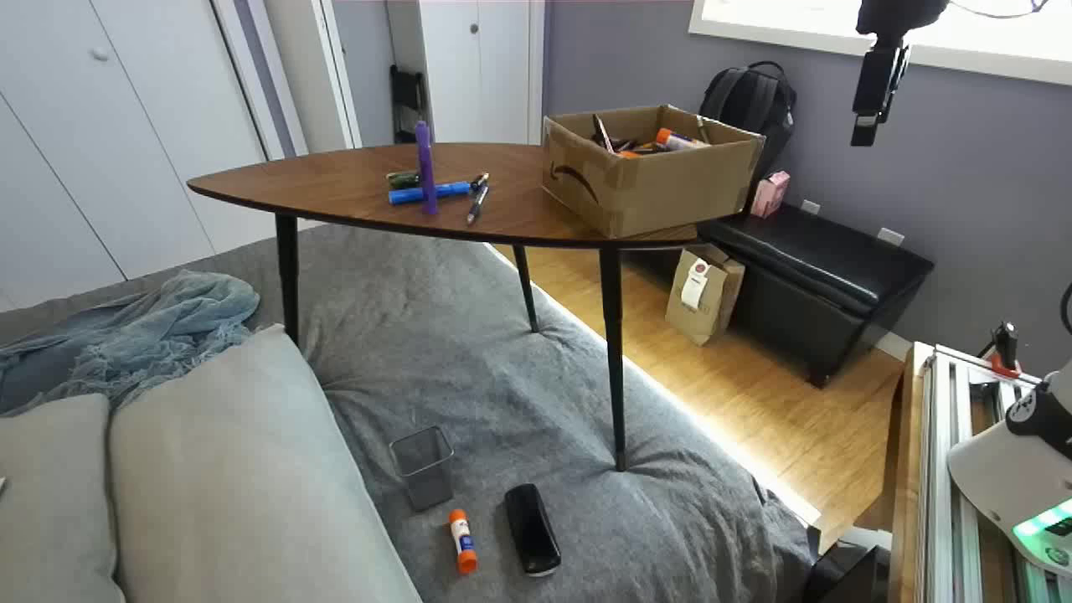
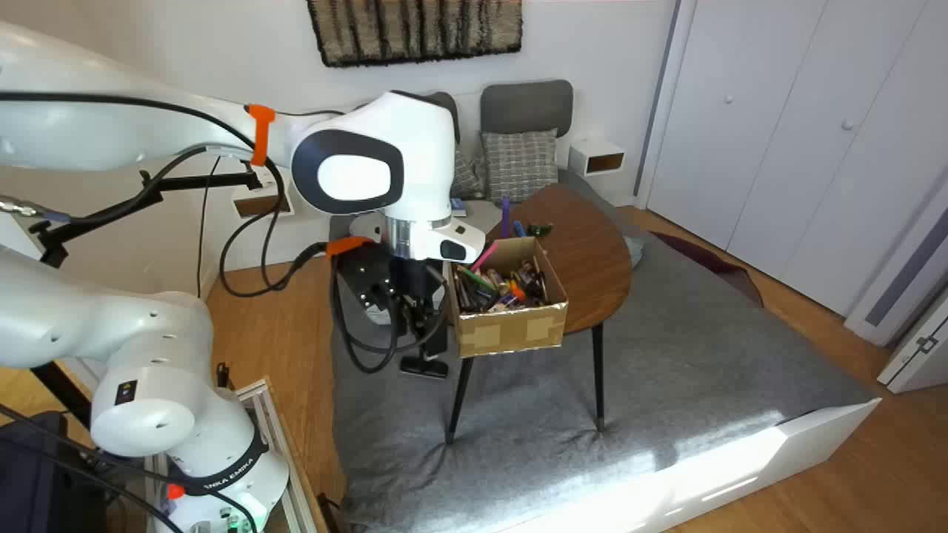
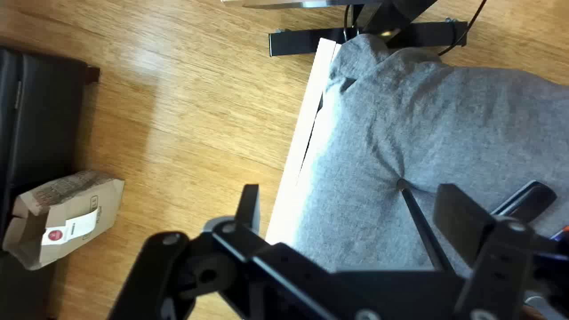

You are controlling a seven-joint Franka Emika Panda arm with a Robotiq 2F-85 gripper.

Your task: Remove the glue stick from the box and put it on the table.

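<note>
Zero steps judged complete: orange-capped glue stick [image 1: 682, 141] inside cardboard box [image 1: 678, 201], at an edge of wooden table [image 1: 519, 172].
Robotiq gripper [image 3: 349, 206] empty, jaws parted, off that edge; grasp, removal and placing outstanding.

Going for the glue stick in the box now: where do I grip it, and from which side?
Probably from above, tool closing across the white barrel beside its orange end. In an exterior view the glue stick looks laid over, not upright, its barrel slim and exposed, while the box walls hinder a side approach.
</note>
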